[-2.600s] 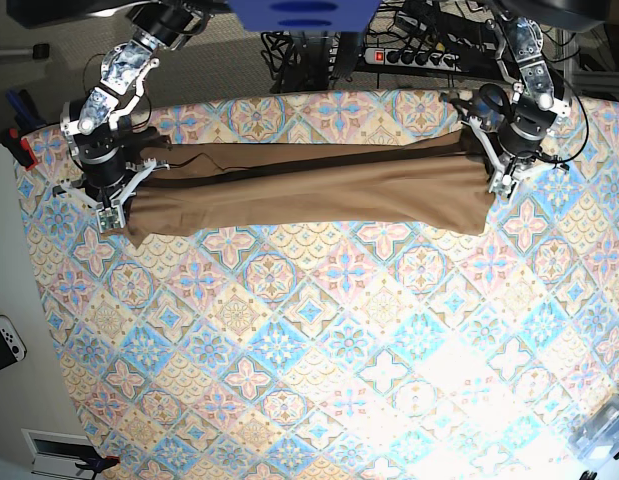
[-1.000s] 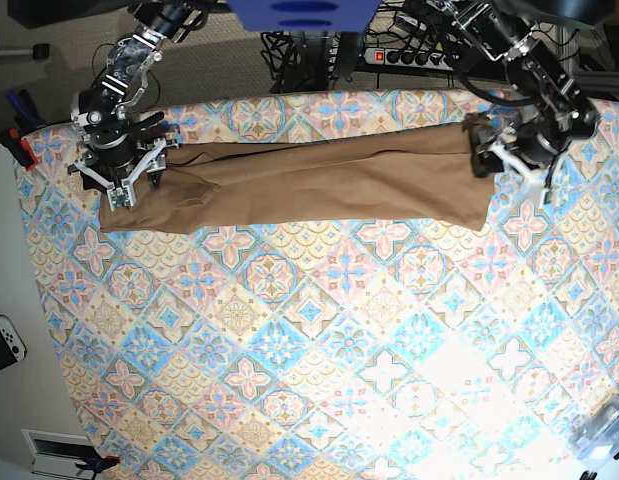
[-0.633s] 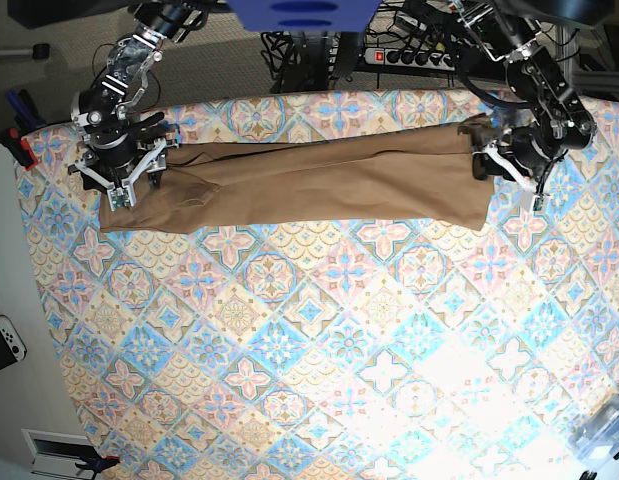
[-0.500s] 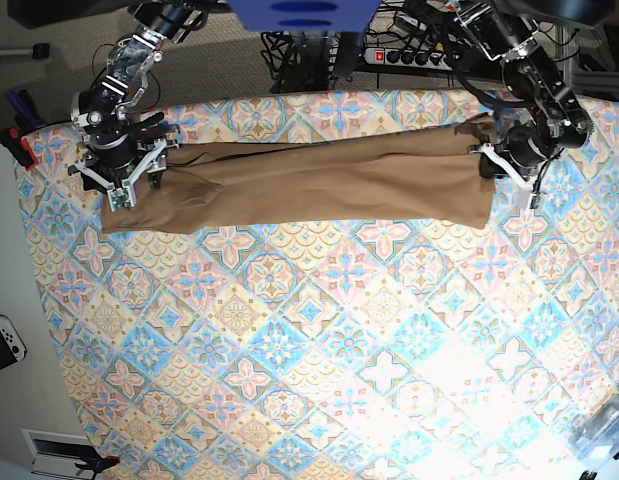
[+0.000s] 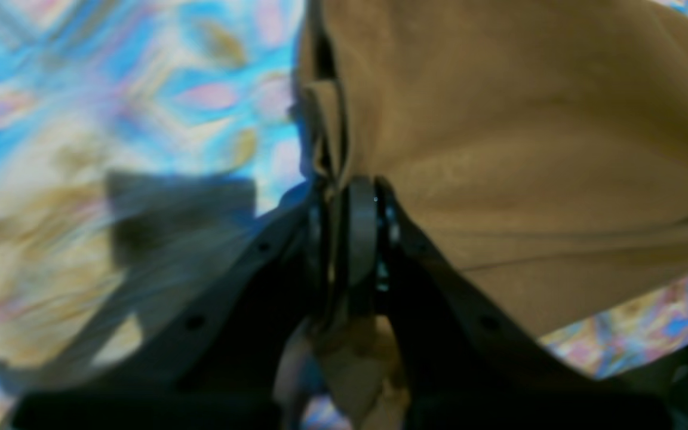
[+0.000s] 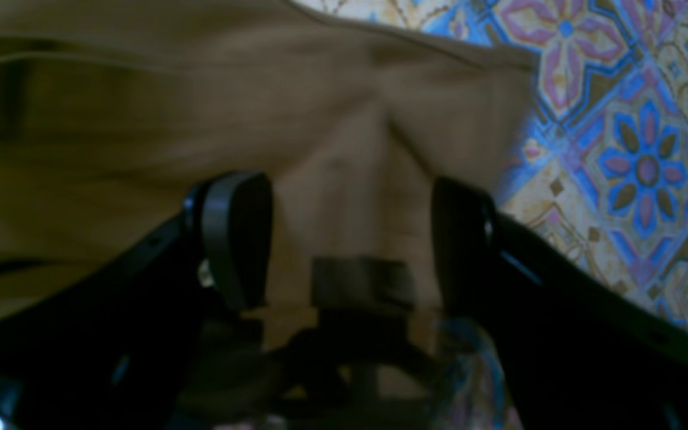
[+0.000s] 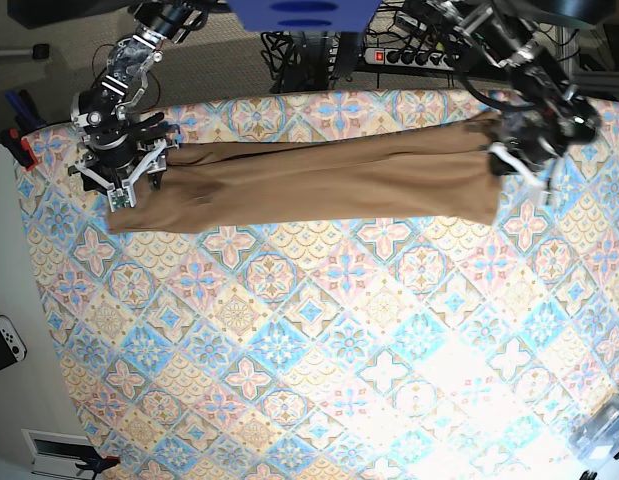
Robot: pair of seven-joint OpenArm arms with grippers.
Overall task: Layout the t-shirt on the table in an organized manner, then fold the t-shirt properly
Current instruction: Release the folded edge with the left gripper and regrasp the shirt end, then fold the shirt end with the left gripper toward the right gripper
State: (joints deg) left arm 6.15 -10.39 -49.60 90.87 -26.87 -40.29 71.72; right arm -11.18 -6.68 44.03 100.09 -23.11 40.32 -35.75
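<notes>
The tan-brown t-shirt (image 7: 319, 185) lies folded into a long band across the far part of the table (image 7: 319, 330). At the band's right end my left gripper (image 7: 504, 150) is shut on a bunched edge of the cloth; in the left wrist view its fingers (image 5: 359, 227) pinch the t-shirt (image 5: 499, 119) just above the table (image 5: 141, 89). Over the left end my right gripper (image 7: 124, 180) hangs open. In the right wrist view its fingers (image 6: 236, 233) stand wide apart above the t-shirt (image 6: 141, 119), gripping nothing, with the patterned table (image 6: 636, 149) to the right.
A power strip (image 7: 414, 57) and cables lie on the floor beyond the table's far edge. Red-handled tools (image 7: 19, 140) sit at the left edge, a game controller (image 7: 4, 340) on the white surface left of the table, a clear plastic item (image 7: 604, 430) at bottom right.
My left gripper has shut on the shirt's right end and drawn it right, pulling the band taut. The left end slid slightly right. The right gripper opened in place.
</notes>
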